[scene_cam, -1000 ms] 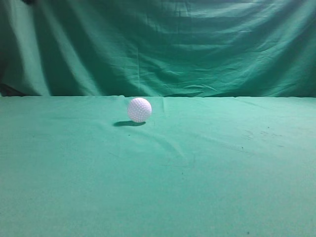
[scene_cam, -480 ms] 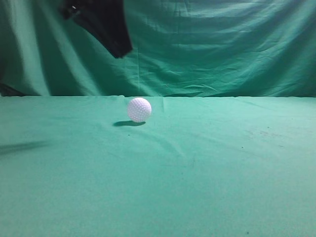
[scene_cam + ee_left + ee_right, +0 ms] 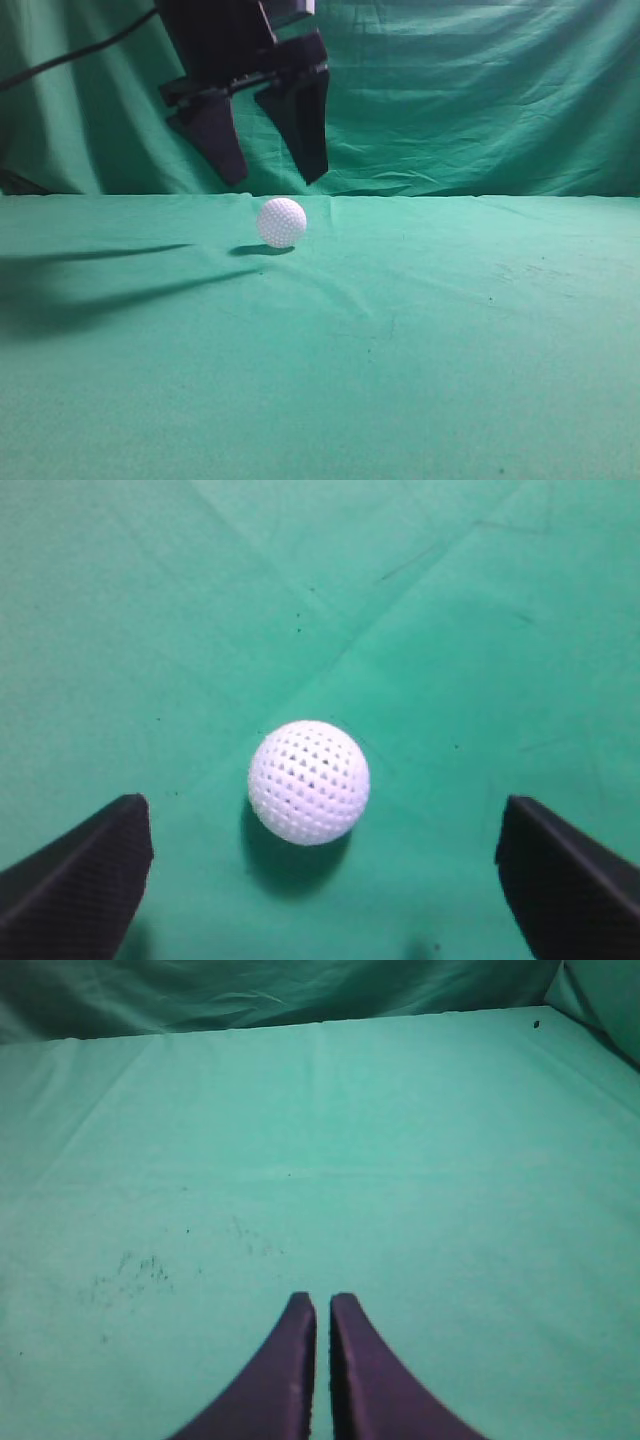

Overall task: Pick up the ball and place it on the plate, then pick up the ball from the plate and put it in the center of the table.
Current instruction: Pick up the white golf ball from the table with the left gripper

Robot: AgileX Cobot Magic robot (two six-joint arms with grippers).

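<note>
The white dimpled ball (image 3: 282, 222) rests on the green cloth table (image 3: 400, 340), left of the middle and towards the back. My left gripper (image 3: 275, 182) hangs open just above the ball, one black finger on each side, not touching it. In the left wrist view the ball (image 3: 309, 781) lies between the spread fingers of that gripper (image 3: 325, 840). My right gripper (image 3: 322, 1302) is shut and empty over bare cloth; it does not show in the exterior view. No plate is in view.
A draped green backdrop curtain (image 3: 450, 90) hangs behind the table. The left arm's shadow (image 3: 90, 290) falls on the cloth at the left. Dark specks (image 3: 125, 1270) mark the cloth near the right gripper.
My left gripper has come down from the top left to just above the ball, fingers open. Its shadow has spread over the left of the table. The ball has not moved.
</note>
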